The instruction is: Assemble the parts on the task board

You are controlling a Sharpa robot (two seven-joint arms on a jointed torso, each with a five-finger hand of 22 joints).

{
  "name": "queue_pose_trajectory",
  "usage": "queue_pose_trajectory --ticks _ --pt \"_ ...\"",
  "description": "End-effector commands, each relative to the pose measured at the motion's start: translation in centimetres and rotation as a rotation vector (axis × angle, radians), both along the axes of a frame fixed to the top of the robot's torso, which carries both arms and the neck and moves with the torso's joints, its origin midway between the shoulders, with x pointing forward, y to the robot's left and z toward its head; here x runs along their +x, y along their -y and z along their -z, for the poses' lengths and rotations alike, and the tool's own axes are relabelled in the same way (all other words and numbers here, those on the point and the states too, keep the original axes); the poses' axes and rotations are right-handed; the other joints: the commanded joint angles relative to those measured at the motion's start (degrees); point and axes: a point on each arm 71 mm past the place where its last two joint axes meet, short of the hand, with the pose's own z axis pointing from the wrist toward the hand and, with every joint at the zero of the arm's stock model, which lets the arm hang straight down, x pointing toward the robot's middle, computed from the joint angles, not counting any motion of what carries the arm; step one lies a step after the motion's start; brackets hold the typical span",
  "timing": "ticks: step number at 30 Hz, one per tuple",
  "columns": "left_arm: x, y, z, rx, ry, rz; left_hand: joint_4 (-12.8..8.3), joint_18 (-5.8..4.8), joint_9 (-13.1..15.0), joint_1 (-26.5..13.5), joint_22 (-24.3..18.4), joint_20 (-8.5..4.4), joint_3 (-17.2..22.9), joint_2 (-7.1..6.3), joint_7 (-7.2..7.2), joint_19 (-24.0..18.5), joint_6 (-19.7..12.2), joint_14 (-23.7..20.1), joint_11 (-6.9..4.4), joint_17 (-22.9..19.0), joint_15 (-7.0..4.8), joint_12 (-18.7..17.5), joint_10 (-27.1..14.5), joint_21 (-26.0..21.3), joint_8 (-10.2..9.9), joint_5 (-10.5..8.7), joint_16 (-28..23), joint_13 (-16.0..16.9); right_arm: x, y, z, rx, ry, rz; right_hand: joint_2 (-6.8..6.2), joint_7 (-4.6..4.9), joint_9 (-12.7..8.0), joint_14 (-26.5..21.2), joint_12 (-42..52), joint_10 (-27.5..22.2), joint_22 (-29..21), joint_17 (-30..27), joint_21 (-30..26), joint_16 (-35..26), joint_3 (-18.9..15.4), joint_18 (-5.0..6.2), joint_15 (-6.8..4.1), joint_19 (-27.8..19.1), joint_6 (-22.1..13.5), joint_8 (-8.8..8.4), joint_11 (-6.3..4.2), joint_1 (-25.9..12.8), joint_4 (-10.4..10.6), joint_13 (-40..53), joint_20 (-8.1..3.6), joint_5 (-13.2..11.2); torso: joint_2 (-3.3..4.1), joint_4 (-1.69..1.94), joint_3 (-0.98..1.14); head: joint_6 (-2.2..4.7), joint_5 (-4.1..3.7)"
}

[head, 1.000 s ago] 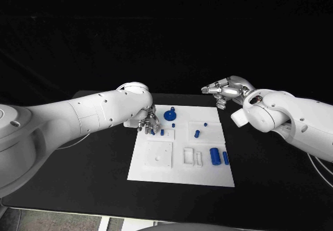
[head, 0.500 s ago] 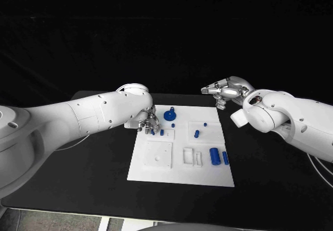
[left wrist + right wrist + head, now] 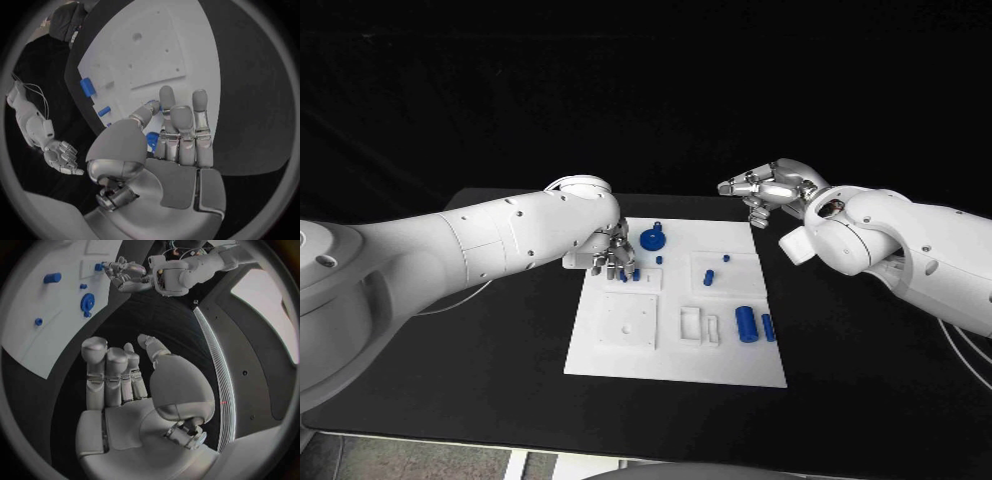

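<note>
While the white task board (image 3: 678,340) lies flat in the middle of the black table (image 3: 862,350), we see the left hand (image 3: 609,256) hanging fingers-down over the board's far left corner. In the left wrist view its fingers (image 3: 181,125) lie close together, and a small blue part (image 3: 152,141) shows between thumb and fingers; we cannot tell whether the hand pinches it or merely hovers above it. The right hand (image 3: 764,192) is raised beyond the board's far right corner, apart from it, fingers loosely curled and holding nothing. On the board, a round blue knob (image 3: 653,239) stands near the far edge just beside the left hand, small blue pegs (image 3: 710,278) sit in the middle, and two blue cylinders (image 3: 747,325) lie near the right edge.
</note>
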Motion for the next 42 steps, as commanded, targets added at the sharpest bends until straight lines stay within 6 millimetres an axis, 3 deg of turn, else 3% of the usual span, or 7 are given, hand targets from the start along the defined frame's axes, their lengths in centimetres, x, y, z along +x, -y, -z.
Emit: queue_pose_trajectory --ticks 1,25,42 --pt "-0.7 0.3 1.3 -0.006 -0.047 0.021 -2.4 -0.19 -0.9 0.9 1.1 0.17 2.4 0.13 -5.34 0.3 5.8 0.0 -1.26 0.1 -0.32 0.1 1.8 -0.3 -0.2 -0.18 0.1 0.0 -0.1 -0.1 0.1 -0.002 -0.004 -0.017 -0.01 0.1 -0.1 -0.1 0.1 0.0 4.5 0.1 0.0 -0.2 0.3 0.72 -0.33 0.9 0.4 -0.25 -0.24 -0.5 -0.1 0.0 -0.42 0.2 -0.01 0.06 -0.01 0.03 0.01" --pt "-0.5 -1.3 0.7 -0.06 0.139 -0.063 -3.3 0.14 -1.1 0.9 1.1 -0.07 3.4 0.09 -5.68 0.8 6.9 0.9 -1.73 0.4 -0.6 1.7 1.8 0.7 0.1 1.01 0.0 0.1 -0.1 0.0 0.3 -0.003 -0.006 -0.015 0.01 0.08 -0.1 -0.1 0.2 0.0 4.5 0.1 0.0 -0.2 0.4 0.71 -0.34 0.9 0.5 -0.24 -0.26 -0.5 0.0 0.0 -0.43 0.4 -0.01 0.12 -0.09 -0.19 0.13" --pt "-1.1 -1.8 0.9 -0.06 0.133 -0.08 -3.5 0.0 -0.7 0.5 1.1 -0.27 3.6 -0.12 -5.86 0.9 7.2 1.0 -1.85 0.7 -0.76 2.4 1.8 1.0 0.3 1.47 0.0 0.0 -0.2 0.2 0.4 -0.006 -0.011 -0.017 0.0 0.08 -0.1 -0.1 0.2 0.0 4.5 0.1 0.0 -0.2 0.5 0.7 -0.34 0.9 0.5 -0.24 -0.26 -0.6 -0.1 0.0 -0.43 0.6 -0.02 0.01 -0.03 -0.49 0.44"
